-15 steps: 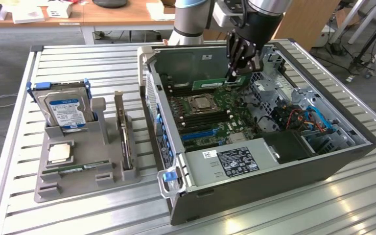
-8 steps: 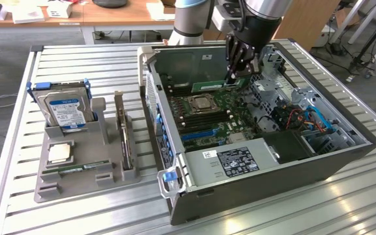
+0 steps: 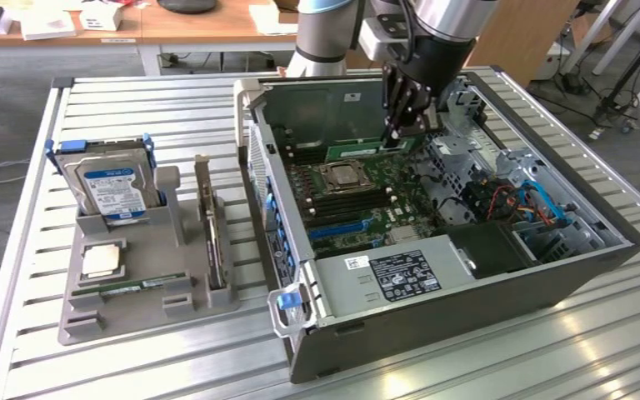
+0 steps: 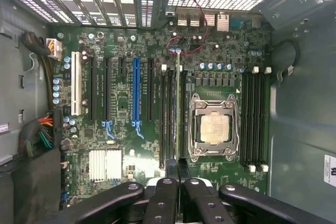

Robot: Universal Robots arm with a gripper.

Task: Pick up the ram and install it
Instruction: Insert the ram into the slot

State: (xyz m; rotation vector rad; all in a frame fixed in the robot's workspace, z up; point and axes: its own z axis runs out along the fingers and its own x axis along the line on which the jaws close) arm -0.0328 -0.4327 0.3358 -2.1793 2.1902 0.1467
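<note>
The ram (image 3: 353,152) is a narrow green stick standing on edge inside the open computer case, held in the air above the memory slots just in front of the processor socket (image 3: 345,177). My gripper (image 3: 400,133) reaches down into the case and is shut on the ram, right of its middle in the exterior view. In the wrist view the ram (image 4: 178,103) appears edge-on as a thin green line among the black slots beside the socket (image 4: 214,128), running into my gripper (image 4: 178,174). The stick is not yet down in a slot.
The case (image 3: 465,292) lies open on a slatted metal table, with its walls, drive cage and cables (image 3: 526,204) close around the arm. A grey holder (image 3: 142,283) at the exterior view's left carries a hard drive (image 3: 109,187), a processor chip (image 3: 100,260), an upright card (image 3: 211,225) and another green stick (image 3: 131,288).
</note>
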